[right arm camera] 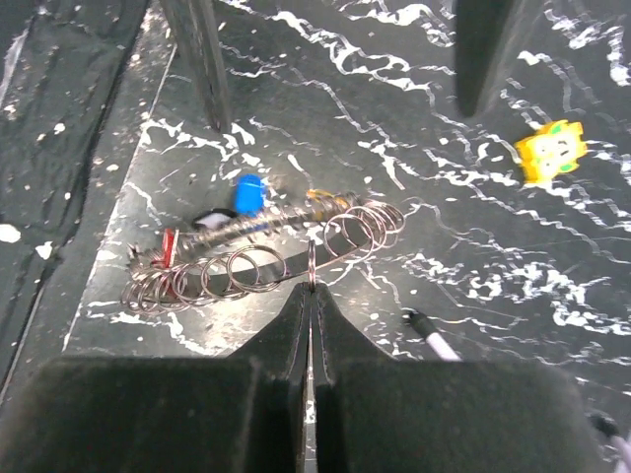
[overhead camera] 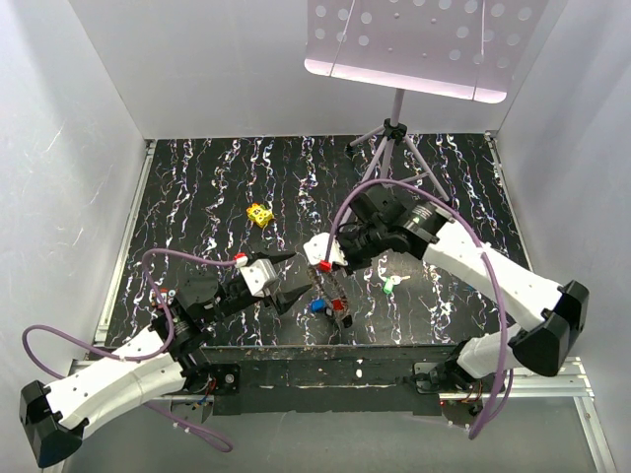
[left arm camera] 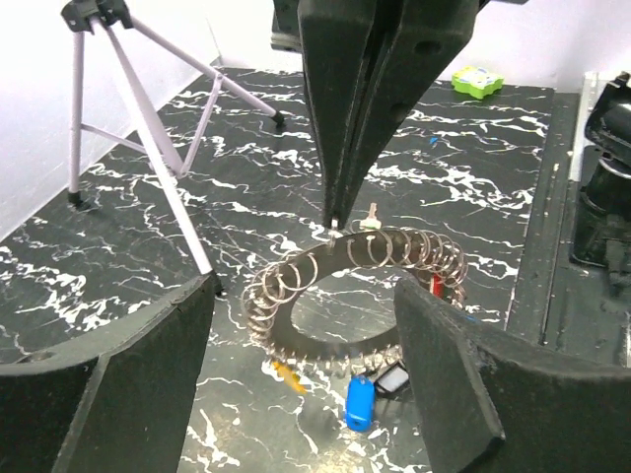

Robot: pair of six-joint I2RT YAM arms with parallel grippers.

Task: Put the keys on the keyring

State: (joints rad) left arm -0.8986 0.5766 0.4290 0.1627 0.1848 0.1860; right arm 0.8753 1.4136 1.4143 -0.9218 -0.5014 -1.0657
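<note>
Keyring: the keyring (right arm camera: 256, 266) is a looped string of small wire rings hanging from the right gripper well above the dark marbled table (overhead camera: 197, 197), near the front edge and about midway between the two arms.
Keys by the ring: a blue key (left arm camera: 360, 402), a red key (right arm camera: 170, 246) and an orange key (right arm camera: 320, 197) lie against its coils; whether they are threaded on or only tangled there I cannot tell.
Loose key: a green key (overhead camera: 389, 288) lies apart on the table, to the right of the ring.
Right gripper: the right gripper (right arm camera: 311, 293) is pinched closed on one ring of the string, and that ring stands upright at its tip.
Left gripper: the left gripper (left arm camera: 304, 284) is spread wide and holds nothing, its fingers either side of the coils.
Step, as I judge it: bringing the keyring to the open left gripper to hand it over.
Next move: probably closing the left gripper on the keyring, then letting go with the right.
Farther off: a yellow block (overhead camera: 259, 214) and a tripod (overhead camera: 394, 138) stand toward the back.
</note>
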